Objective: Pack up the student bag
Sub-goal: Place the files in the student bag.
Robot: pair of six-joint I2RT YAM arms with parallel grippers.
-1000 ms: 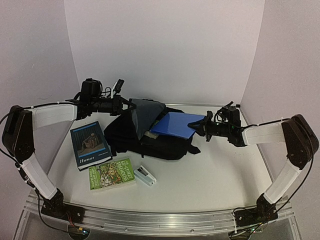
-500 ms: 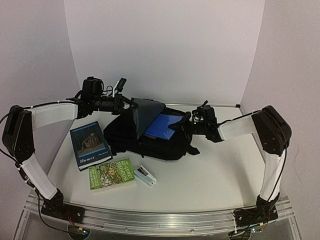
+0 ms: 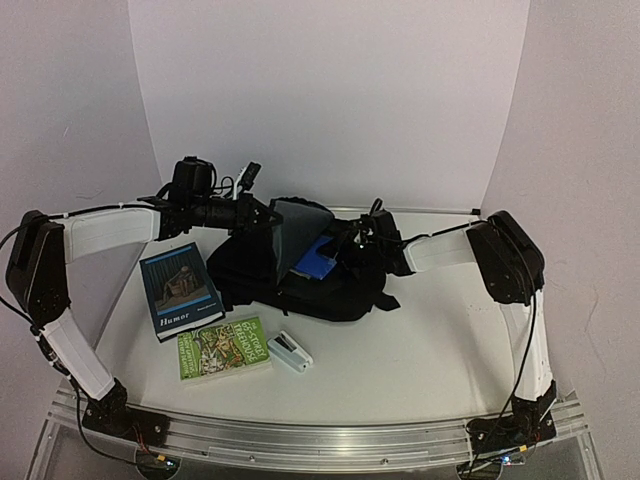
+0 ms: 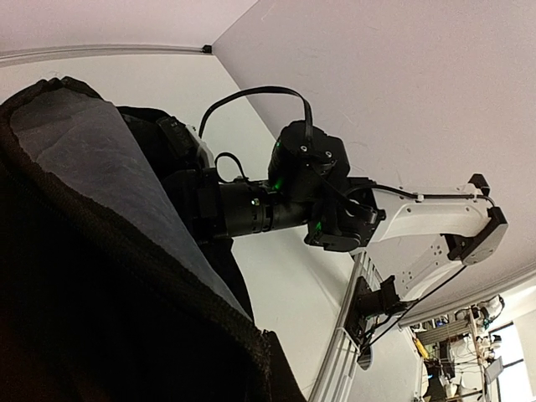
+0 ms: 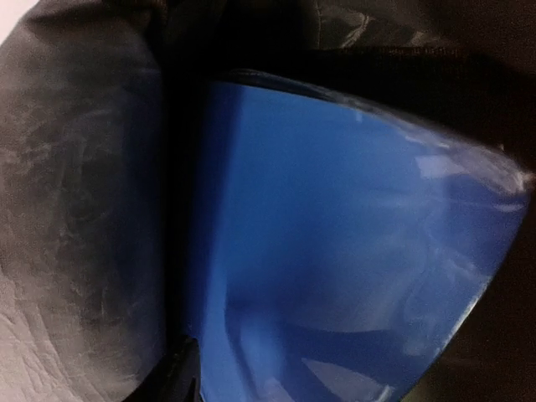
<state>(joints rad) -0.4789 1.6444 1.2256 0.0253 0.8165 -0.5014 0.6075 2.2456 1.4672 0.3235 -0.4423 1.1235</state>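
Black fabric fills the middle, but start at the left: a dark blue book titled Humor lies flat on the white table, below and left of the left gripper, toward the arm bases. Nearer the bases again sits a green book, and just beside its right edge is a small white case.

Now the left gripper: it's up off the table, pinched onto the top corner of the grey-lined flap, holding the student bag open. The bag lies on the table under and to the right of that gripper, between the two grippers. From the left wrist, the flap crowds the near side, and the right arm reaches in from beyond it.

Right of the flap, a blue book sits mostly inside the bag's mouth, with only a patch showing. The right gripper is right against it, nose at the opening. On the right wrist view, the blue book fills the frame, with dark lining to its left and one fingertip at its lower edge. Whether those fingers clamp the book, I can't tell
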